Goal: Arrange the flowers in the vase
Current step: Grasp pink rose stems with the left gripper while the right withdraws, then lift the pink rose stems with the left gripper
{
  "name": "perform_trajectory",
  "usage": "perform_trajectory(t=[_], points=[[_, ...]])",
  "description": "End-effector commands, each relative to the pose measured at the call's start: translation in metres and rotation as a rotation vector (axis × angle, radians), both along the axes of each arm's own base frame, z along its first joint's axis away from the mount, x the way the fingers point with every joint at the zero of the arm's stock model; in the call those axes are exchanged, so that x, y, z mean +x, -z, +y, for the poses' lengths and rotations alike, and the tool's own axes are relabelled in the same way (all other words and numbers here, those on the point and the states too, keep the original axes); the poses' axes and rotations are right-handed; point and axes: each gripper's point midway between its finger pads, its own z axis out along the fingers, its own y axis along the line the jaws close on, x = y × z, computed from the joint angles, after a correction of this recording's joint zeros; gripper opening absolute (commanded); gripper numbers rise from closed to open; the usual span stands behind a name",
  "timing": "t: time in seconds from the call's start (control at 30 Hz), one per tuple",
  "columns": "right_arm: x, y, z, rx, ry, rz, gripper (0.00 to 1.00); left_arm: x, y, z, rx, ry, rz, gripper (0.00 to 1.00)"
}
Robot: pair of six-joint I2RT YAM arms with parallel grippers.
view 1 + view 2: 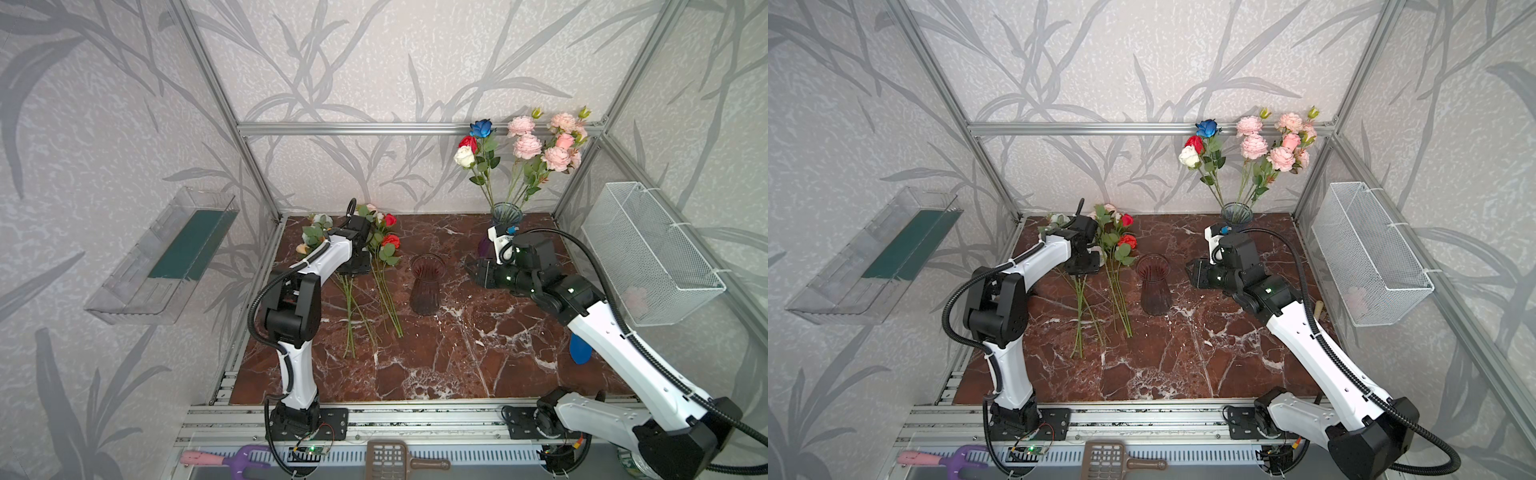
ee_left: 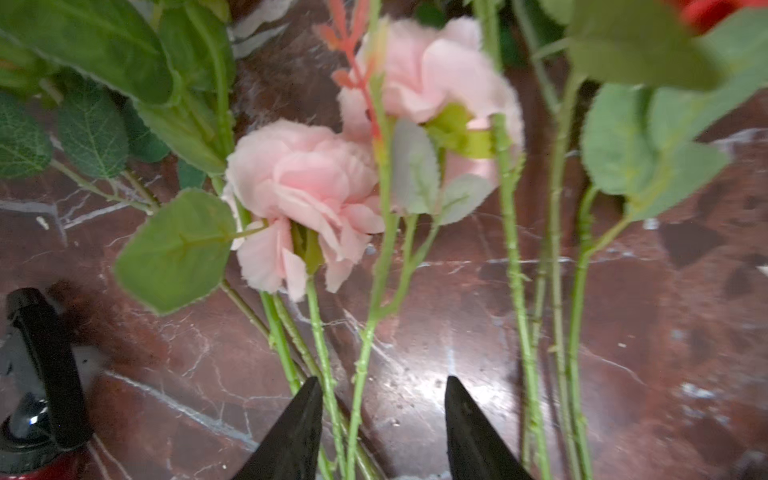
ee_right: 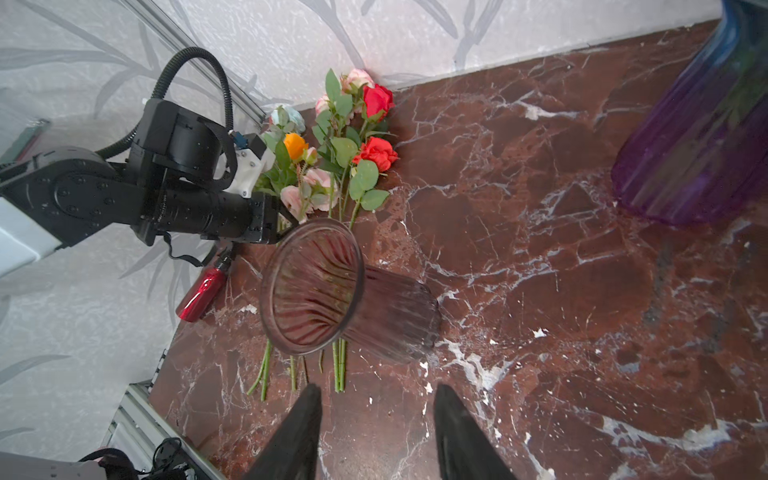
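Though one bunch of flowers (image 1: 528, 145) already stands in the blue-purple vase (image 1: 506, 216) close beside my right pincer (image 3: 376, 388), I think the job is only about half done. The loose flowers (image 3: 345, 153) lie flat under and in front of my left pincer (image 2: 380, 386). Its fingers are apart, with green stems (image 2: 320, 332) running between them, not pinched yet. My right pincer is open too and holds nothing. The dark vase (image 3: 395, 316) stands empty just in front of it. The table (image 1: 457, 353) is shiny red-brown stone with white lines. Grey leafy paper covers the walls (image 1: 374, 62), and a wire basket (image 1: 648, 253) hangs on the right pincer's side.
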Motion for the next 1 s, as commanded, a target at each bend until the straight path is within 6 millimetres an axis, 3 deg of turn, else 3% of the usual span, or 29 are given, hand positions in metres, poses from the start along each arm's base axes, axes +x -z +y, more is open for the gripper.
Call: perform_trajectory(t=[0.0, 0.2, 0.4, 0.5, 0.67, 0.97], points=[[-0.001, -0.012, -0.004, 0.045, -0.002, -0.054, 0.46, -0.007, 0.005, 0.008, 0.069, 0.044, 0.058, 0.48], [-0.001, -0.005, -0.011, 0.060, 0.012, -0.041, 0.46, -0.007, 0.026, -0.001, 0.036, 0.074, 0.096, 0.37], [0.001, -0.001, -0.015, 0.068, 0.019, -0.038, 0.46, -0.006, 0.031, -0.008, 0.015, 0.090, 0.106, 0.24], [0.002, -0.002, -0.016, 0.079, 0.020, -0.037, 0.46, -0.005, 0.029, -0.013, -0.005, 0.094, 0.107, 0.13], [0.001, -0.008, -0.016, 0.084, 0.017, -0.051, 0.46, -0.001, -0.007, -0.023, -0.074, 0.085, 0.019, 0.05], [0.004, -0.019, -0.015, 0.094, 0.021, -0.069, 0.46, -0.008, -0.097, -0.045, -0.271, 0.102, -0.232, 0.02]])
